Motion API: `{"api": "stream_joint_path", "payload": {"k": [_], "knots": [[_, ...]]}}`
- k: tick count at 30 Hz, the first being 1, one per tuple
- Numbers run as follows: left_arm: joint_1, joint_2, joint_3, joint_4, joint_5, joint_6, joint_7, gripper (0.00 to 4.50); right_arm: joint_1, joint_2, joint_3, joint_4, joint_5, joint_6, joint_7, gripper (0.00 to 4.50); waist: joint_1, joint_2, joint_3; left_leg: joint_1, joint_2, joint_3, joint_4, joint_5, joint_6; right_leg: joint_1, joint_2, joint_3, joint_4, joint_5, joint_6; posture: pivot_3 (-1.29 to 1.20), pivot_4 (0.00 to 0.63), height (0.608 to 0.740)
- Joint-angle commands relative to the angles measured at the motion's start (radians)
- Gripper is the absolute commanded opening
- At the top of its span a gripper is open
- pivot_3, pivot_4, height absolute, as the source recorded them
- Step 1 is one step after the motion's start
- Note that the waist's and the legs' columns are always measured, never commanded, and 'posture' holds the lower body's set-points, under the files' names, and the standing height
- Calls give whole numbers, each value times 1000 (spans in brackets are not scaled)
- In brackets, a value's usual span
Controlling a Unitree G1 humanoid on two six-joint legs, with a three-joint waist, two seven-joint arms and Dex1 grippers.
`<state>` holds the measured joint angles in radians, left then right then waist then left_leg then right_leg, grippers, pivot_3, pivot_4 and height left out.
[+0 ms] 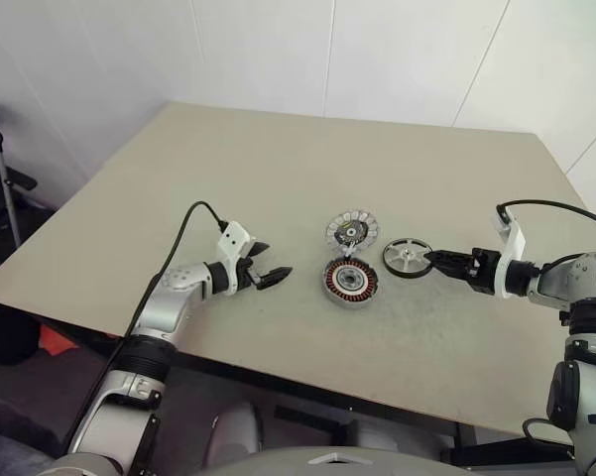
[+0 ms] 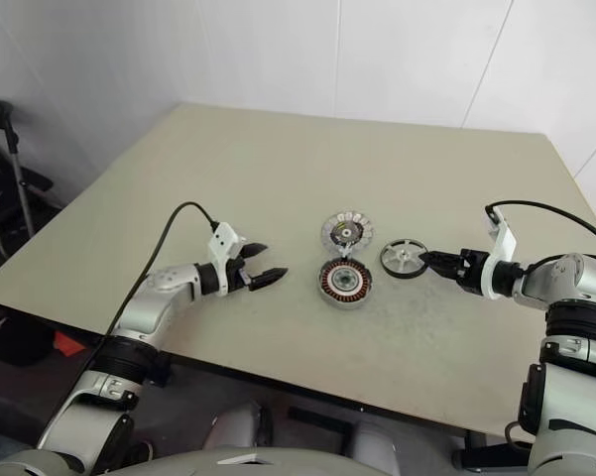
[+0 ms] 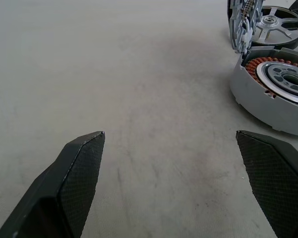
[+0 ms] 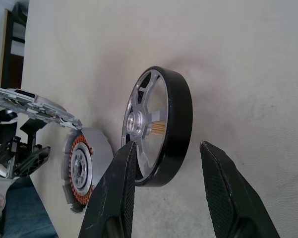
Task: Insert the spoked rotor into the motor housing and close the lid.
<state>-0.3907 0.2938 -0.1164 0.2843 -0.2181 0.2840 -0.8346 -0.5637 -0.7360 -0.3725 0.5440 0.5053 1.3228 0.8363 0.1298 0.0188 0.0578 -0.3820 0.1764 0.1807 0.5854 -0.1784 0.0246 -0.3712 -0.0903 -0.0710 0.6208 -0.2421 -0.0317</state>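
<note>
The motor housing [image 1: 350, 283] lies on the table with its copper windings facing up. Its ribbed lid [image 1: 351, 231] stands tilted open at the far side, joined to it. The spoked rotor [image 1: 407, 258] lies flat just right of the housing. My right gripper [image 1: 438, 261] is at the rotor's right rim. In the right wrist view its jaws [image 4: 167, 145] stand apart on either side of the dark rim [image 4: 181, 124], without clamping it. My left gripper [image 1: 268, 268] hovers open and empty left of the housing [image 3: 268, 99].
The beige table [image 1: 278, 169] has its front edge close below both arms. A white wall runs behind it. A dark stand [image 1: 0, 169] is off the left edge. Black cables trail from both wrists.
</note>
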Motion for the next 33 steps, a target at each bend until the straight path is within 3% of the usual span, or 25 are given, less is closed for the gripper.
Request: {"api": "stream_joint_path", "payload": {"k": [1,3,9,14,25,33], "knots": [[-10,9,3,-15,2,-16,-3,4500,-7,10,-43,-43,48,24,-18,2271,0,0,0,0,0,0,0,0,0,0,0,0,0,0,0,0,0,740],[-9,10,-2,-9,12,-21,-1,4500,-1,26,-55,-62,63,43,-34,2271,-1,0,0,1,0,0,-1,1,-1,0,0,0,0,0,0,0,0,740],[-9,10,2,-7,13,-22,-3,4500,44,67,-67,-123,87,64,-76,346,0,0,0,1,0,0,-4,3,-4,-1,0,0,-1,0,0,0,0,740],[-10,11,2,-7,14,-22,-5,4500,48,84,-79,-137,98,64,-107,293,0,0,0,2,0,0,-5,4,-7,0,0,0,-1,0,0,0,0,740],[-10,4,-5,-3,17,-22,-8,4500,-93,39,-292,37,142,110,-211,293,2,0,0,2,-1,0,-7,6,-9,-1,0,0,-1,0,0,0,0,740],[-14,-4,-9,8,18,-26,-15,4500,-8,-46,-262,-170,344,289,-36,293,11,0,0,2,-1,0,-8,6,-9,-1,0,0,-2,0,0,0,0,740]]}}
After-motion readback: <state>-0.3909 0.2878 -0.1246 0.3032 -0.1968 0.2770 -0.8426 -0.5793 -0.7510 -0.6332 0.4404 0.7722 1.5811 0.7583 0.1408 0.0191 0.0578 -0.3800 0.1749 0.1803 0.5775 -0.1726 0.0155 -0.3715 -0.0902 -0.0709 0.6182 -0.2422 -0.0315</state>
